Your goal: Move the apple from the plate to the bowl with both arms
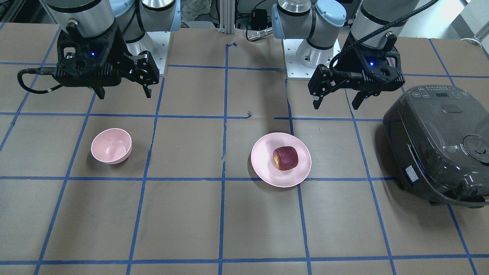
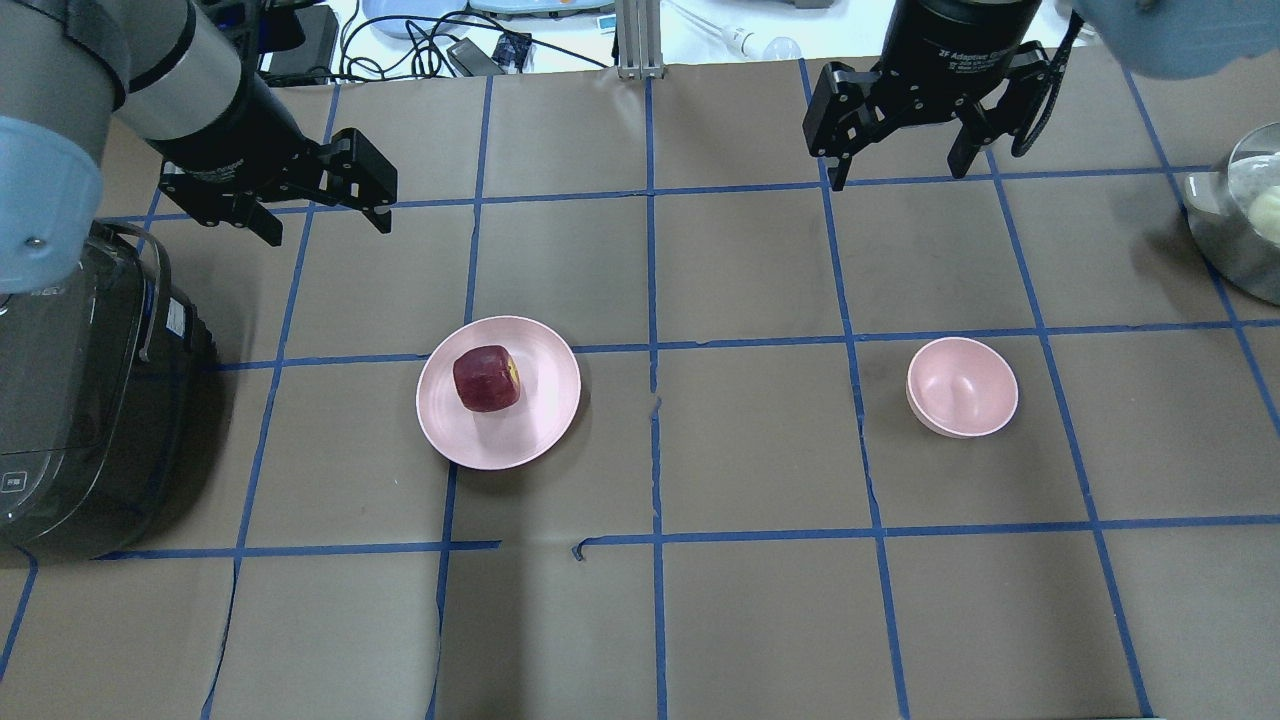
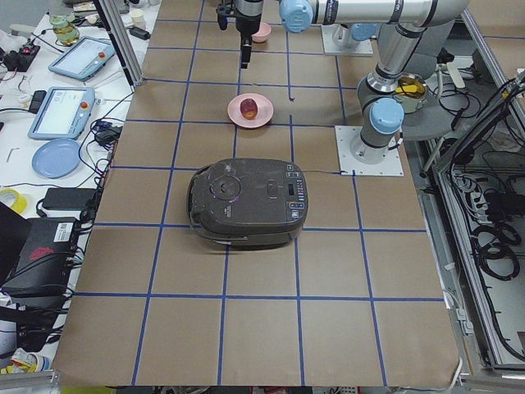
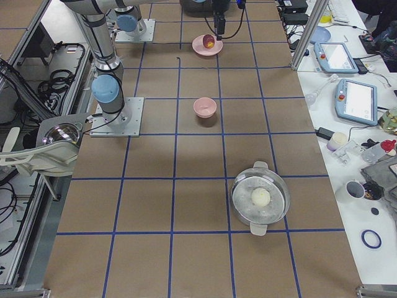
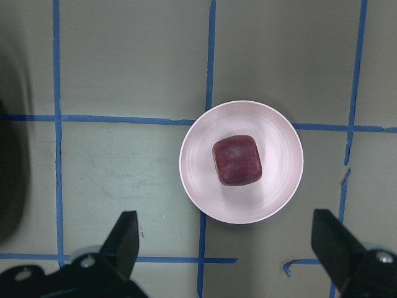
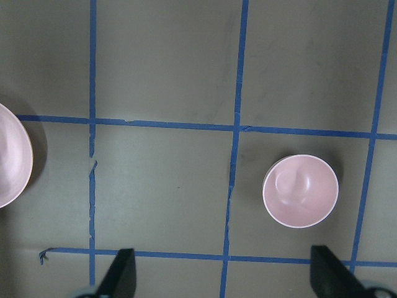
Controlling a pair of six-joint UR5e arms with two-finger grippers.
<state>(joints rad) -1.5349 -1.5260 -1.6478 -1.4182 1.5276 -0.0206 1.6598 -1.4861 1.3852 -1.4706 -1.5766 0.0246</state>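
The dark red apple (image 2: 486, 378) with a yellow patch lies on the wide pink plate (image 2: 540, 410), left of the table's middle in the overhead view. It also shows in the left wrist view (image 5: 237, 160) on the plate (image 5: 279, 186). The small deep pink bowl (image 2: 962, 387) stands empty to the right; it also shows in the right wrist view (image 6: 301, 190). My left gripper (image 2: 325, 215) hangs open and empty, high above the table beyond the plate. My right gripper (image 2: 898, 165) hangs open and empty, high beyond the bowl.
A dark grey rice cooker (image 2: 80, 400) sits on the table's left side, close to the left arm. A metal pot (image 2: 1240, 225) with a pale round item stands on the right side. Blue tape lines grid the brown table.
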